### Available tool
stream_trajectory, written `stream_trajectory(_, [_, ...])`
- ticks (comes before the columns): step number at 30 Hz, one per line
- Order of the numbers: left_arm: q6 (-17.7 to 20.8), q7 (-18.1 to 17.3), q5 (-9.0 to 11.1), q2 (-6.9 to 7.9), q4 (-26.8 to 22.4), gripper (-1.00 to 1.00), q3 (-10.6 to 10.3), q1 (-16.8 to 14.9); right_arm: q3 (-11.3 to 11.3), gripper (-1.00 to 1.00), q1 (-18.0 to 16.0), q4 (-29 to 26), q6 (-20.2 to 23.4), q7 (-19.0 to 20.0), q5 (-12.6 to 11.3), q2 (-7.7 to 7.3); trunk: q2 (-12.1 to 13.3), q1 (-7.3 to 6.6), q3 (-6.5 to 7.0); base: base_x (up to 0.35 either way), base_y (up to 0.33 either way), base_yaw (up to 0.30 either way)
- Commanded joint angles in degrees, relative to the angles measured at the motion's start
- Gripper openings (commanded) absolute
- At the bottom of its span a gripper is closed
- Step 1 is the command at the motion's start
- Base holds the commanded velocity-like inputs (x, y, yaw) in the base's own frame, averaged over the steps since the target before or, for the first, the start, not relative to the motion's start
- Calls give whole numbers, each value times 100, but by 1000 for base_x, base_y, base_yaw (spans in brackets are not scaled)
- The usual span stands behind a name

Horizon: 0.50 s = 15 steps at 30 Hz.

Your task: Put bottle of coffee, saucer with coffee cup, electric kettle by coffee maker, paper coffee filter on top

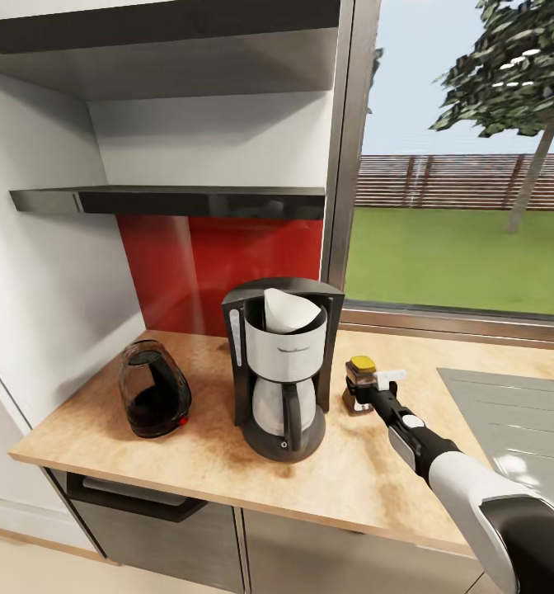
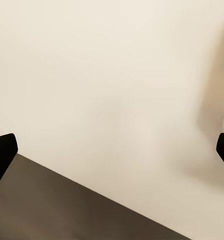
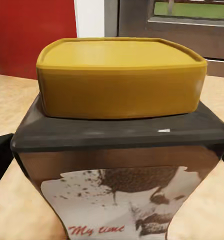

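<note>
Here: right gripper clamps coffee bottle on countertop; filter in coffee maker.

The square glass coffee bottle with the mustard-yellow lid hides the right gripper's fingertips in the head view, and the right wrist view cuts off the bottle's base. The grey steel sink runs past the right edge. Small print on the black-and-silver coffee maker is unreadable.
</note>
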Motion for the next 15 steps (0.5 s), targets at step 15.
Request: stream_trajectory(15, [-7, 13, 59, 0, -10, 100, -51, 2, 38, 100, -6, 7, -19, 25, -62, -4, -11, 4, -11, 0, 0, 0])
